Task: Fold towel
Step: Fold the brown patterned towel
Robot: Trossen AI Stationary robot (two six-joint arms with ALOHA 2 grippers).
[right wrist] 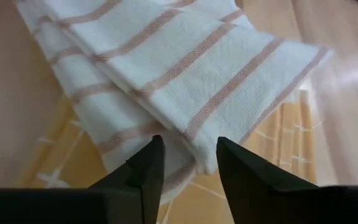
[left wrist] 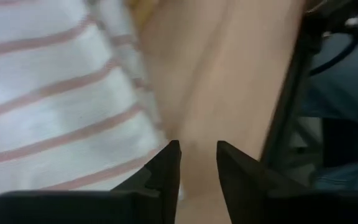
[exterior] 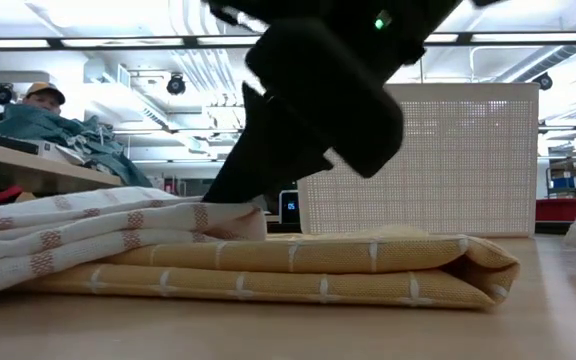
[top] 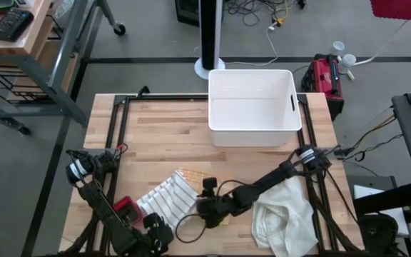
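- High view, left to right: left pincer (top: 159,239) at the counter's (top: 163,132) near edge beside the striped towel (top: 166,198), jaws slightly parted, holding nothing.
- Striped towel lies folded, partly over a yellow towel (top: 191,176).
- Right pincer (top: 207,208) just beside the striped towel's edge, jaws parted, empty.
- Risk: either pincer could snag the loose fold while leaving and undo it.
- Crumpled white cloth (top: 285,214) to the right; white bin (top: 252,107) behind, well apart.
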